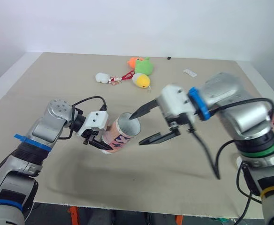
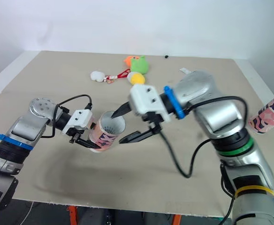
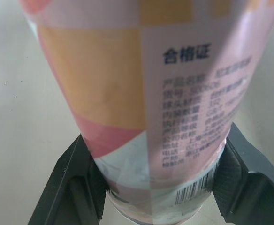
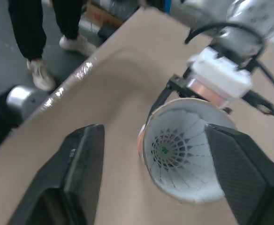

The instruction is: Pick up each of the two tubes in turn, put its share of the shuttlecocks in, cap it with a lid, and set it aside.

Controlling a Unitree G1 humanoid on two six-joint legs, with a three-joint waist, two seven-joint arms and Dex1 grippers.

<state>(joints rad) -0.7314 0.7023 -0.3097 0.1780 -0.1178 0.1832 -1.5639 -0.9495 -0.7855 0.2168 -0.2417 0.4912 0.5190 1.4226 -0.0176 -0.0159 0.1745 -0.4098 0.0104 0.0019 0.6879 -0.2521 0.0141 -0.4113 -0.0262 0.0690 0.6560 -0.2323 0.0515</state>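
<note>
1. Tube [image 1: 120,132] was pinched in the left hand [image 1: 101,143] over the worktop [image 1: 57,84]. Its long axis was tilted, with the lower end between that hand's fingers. The open mouth pointed up and away from that hand, toward the right hand [image 1: 136,128].
2. The left hand's two black fingers [image 3: 76,187] pressed on opposite sides of the tube's printed wall, near the barcode end.
3. The right hand was spread wide and held nothing. One finger [image 4: 80,168] lay to each side of the tube's mouth. The upper fingertip was just at the rim, though whether it touched could not be told.
4. Along the right hand's fingers, a white shuttlecock [image 4: 174,150] was inside the tube, its feathers fanned toward the mouth.
5. A second tube [image 2: 270,112] stood upright at the worktop's edge, on the outer side of the right arm and well apart from both hands.
6. Plush toys [image 1: 141,72] lay beyond both hands, well apart from the held tube.
</note>
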